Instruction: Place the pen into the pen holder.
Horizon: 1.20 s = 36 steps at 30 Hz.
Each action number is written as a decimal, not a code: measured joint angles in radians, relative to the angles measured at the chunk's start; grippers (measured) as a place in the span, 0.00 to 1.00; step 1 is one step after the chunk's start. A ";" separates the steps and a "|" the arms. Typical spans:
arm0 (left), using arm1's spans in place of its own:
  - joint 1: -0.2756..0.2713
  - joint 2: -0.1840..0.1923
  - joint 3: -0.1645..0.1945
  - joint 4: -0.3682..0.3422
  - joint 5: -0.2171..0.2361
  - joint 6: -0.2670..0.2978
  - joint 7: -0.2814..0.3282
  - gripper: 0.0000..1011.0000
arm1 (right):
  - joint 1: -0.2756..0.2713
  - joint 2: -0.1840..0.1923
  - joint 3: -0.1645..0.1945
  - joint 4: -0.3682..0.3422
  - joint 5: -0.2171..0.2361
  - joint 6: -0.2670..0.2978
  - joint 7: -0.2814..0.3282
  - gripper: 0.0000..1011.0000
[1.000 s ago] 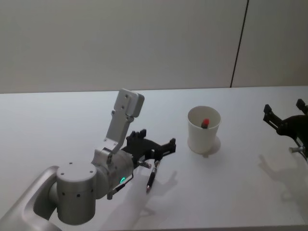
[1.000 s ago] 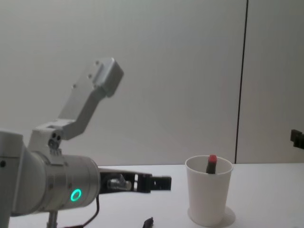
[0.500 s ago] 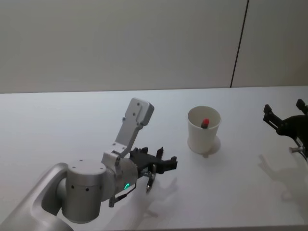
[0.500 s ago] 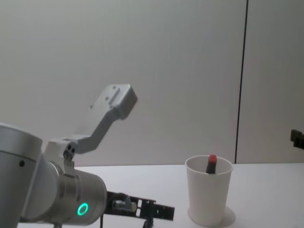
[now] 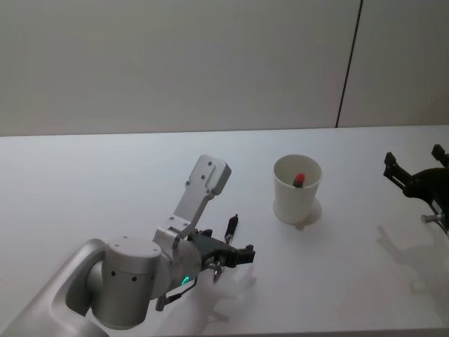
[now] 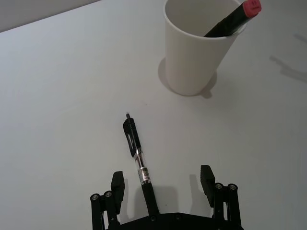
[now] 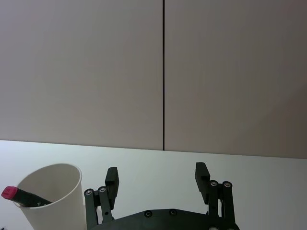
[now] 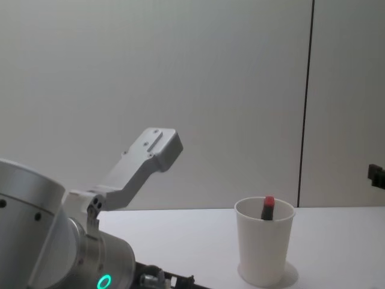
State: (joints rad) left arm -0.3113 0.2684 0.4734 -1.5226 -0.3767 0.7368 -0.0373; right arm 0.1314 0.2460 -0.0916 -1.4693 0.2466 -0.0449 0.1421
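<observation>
Pen (image 6: 138, 160) lies between the tips of my left gripper (image 6: 162, 176), spread wide; light, stiff, slick, so I'd pinch mid-barrel; right gripper (image 7: 157, 171) idles, also spread

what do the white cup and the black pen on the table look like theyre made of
The pen holder looks like paper: matte white, thin wall, no shine, though thin plastic can't be ruled out. The pen looks like black plastic, slightly glossy, with a moulded clip and a clear stretch of barrel showing a label inside.
</observation>
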 joint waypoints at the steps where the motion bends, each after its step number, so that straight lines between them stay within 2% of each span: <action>1: 0.000 0.000 0.000 0.000 0.000 0.000 0.000 1.00 | 0.000 0.000 0.000 0.000 0.000 0.000 0.000 0.99; 32: -0.011 -0.026 0.016 0.059 0.096 0.038 -0.006 1.00 | 0.000 0.000 0.000 0.000 0.000 0.000 0.000 0.99; 36: -0.011 -0.028 0.017 0.064 0.105 0.038 -0.007 0.92 | 0.000 0.000 0.000 0.000 0.000 0.000 0.000 0.99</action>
State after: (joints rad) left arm -0.3223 0.2403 0.4899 -1.4586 -0.2719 0.7750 -0.0438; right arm 0.1314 0.2459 -0.0916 -1.4692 0.2466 -0.0448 0.1421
